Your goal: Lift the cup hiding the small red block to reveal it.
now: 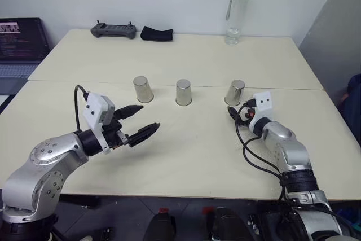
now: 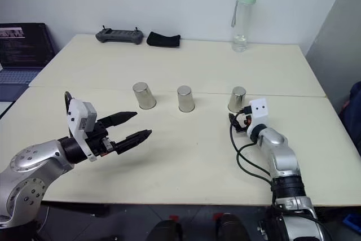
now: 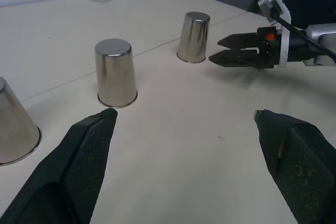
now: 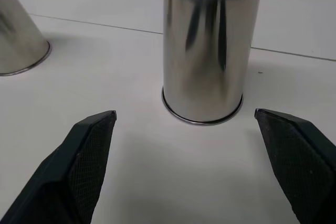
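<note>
Three identical steel cups stand upside down in a row across the table: the left cup [image 1: 142, 89], the middle cup [image 1: 183, 92] and the right cup [image 1: 235, 92]. The small red block is hidden, and I cannot tell which cup covers it. My right gripper [image 1: 237, 113] is open, low over the table just in front of the right cup [image 4: 210, 45], which stands centred beyond its two fingertips, untouched. My left gripper [image 1: 150, 116] is open and empty, hovering in front of the left and middle cups and pointing toward the right.
A clear water bottle [image 1: 240, 12] stands at the table's far edge, with a black controller [image 1: 114, 30] and a black pouch [image 1: 156, 33] to its left. A laptop [image 1: 20, 43] sits beyond the table's left side. A seam crosses the table behind the cups.
</note>
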